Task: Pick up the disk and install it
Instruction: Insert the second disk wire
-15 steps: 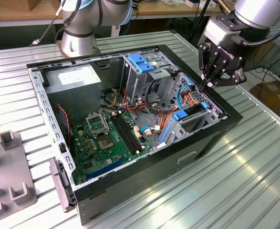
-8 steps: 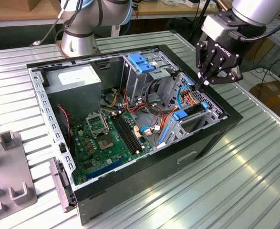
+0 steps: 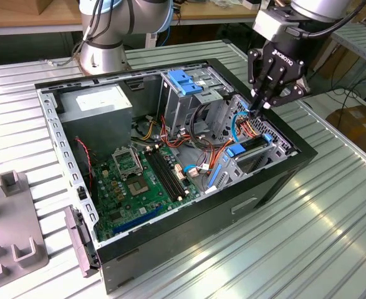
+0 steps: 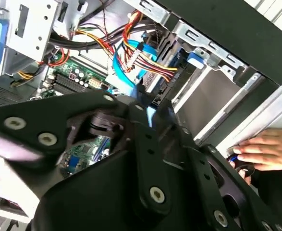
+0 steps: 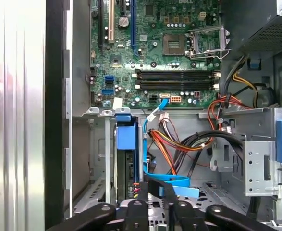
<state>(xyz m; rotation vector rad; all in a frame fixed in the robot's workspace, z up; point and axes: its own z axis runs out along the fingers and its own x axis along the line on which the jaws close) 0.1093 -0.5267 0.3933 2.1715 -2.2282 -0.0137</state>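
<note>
Gripper position: above the drive bay at the front corner of the open computer case, on the exterior view's right, fingertips pointing down into the chassis. The fingers are drawn close together at the tips. Whether they clamp anything cannot be told, since the linkages hide the contact point in both wrist views.

Disk position: on edge in the narrow metal bay beside the case wall, its blue carrier rail uppermost and its dark body running down into the slot. In the exterior view the same blue-edged unit sits in the bay just below the fingertips. This placement suggests the drive is at or near its installed seat, with the fingers over its rear end, where the thin blue cables and the coloured power leads gather.

Motherboard: flat on the case floor, well apart from the gripper.

A person's hand is over the table, away from the case, holding a small dark object.
</note>
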